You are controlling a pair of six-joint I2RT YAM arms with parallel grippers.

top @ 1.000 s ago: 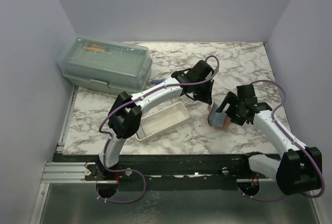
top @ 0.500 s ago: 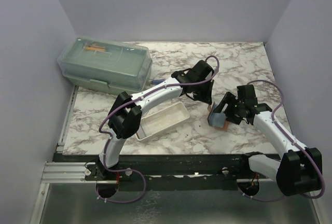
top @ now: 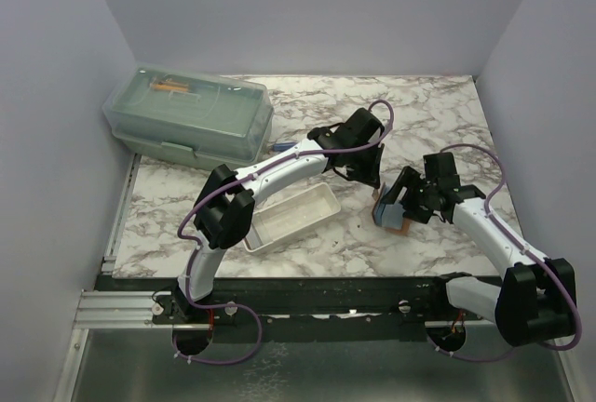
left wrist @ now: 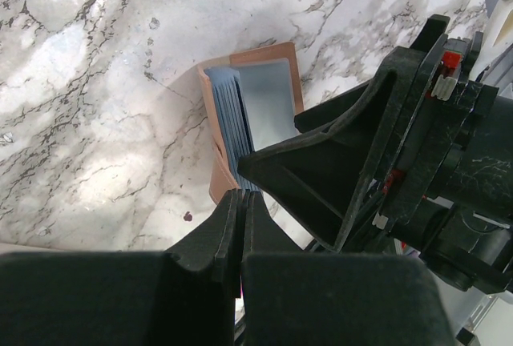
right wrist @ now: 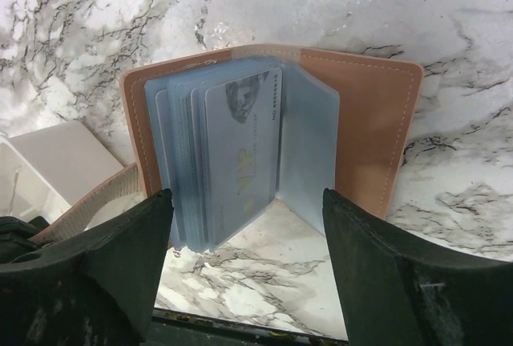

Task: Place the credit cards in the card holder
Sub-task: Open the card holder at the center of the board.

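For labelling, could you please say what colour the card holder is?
The card holder is tan-brown; right wrist view.

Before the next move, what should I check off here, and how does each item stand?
1. Card holder lies open on the table: ok.
2. Credit cards sit in its sleeves: ok.
3. Right gripper open, facing the holder: ok.
4. Left gripper shut, nothing visibly held: ok.
5. Gap between the two grippers: cannot tell, they look very close.
6. No card left outside the holder: cannot tell.
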